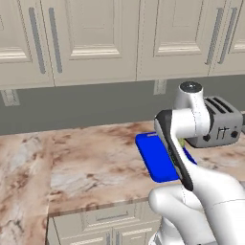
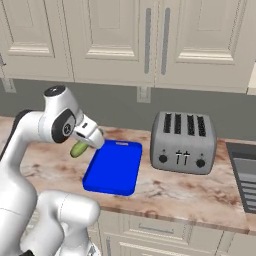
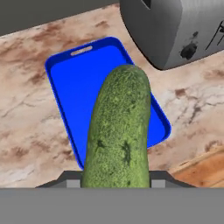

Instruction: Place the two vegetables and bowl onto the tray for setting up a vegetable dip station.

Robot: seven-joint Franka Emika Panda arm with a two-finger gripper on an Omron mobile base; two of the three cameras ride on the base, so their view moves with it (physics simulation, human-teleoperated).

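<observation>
One vegetable, a green bumpy cucumber (image 3: 119, 131), is in the gripper (image 3: 116, 183) at this moment; the two dark tips stand partly closed against its sides at the bottom of the hand view, so the pincer is shut on the cucumber and not wider than its thickness. In the hand view the cucumber stretches from 6 o'clock up toward the middle of the picture, and behind it lies the blue tray (image 3: 70, 87), which has nothing on it. The grey toaster (image 3: 175, 30) is at 1 o'clock from the tray, just beside its far corner. In the right base view a small green end of the cucumber (image 2: 78, 148) shows under the hand, at 9 o'clock from the tray (image 2: 115, 167) and just beside its left rim, raised above the marble counter (image 2: 200, 192). In the left base view the arm covers a big part of the tray (image 1: 155, 160), and the toaster (image 1: 221, 125) stands at 2 o'clock from it. I judge that the step in hand is carrying the first vegetable to the tray, so the task is at an early stage: the second vegetable and the red bowl I cannot find in these pictures. The next move, I think, calls for bringing the hand a little more over the middle of the tray, lowering until the cucumber is close to the blue surface, and then opening the fingers. Because the cucumber is round, it may roll when released, so a low release is better.
</observation>
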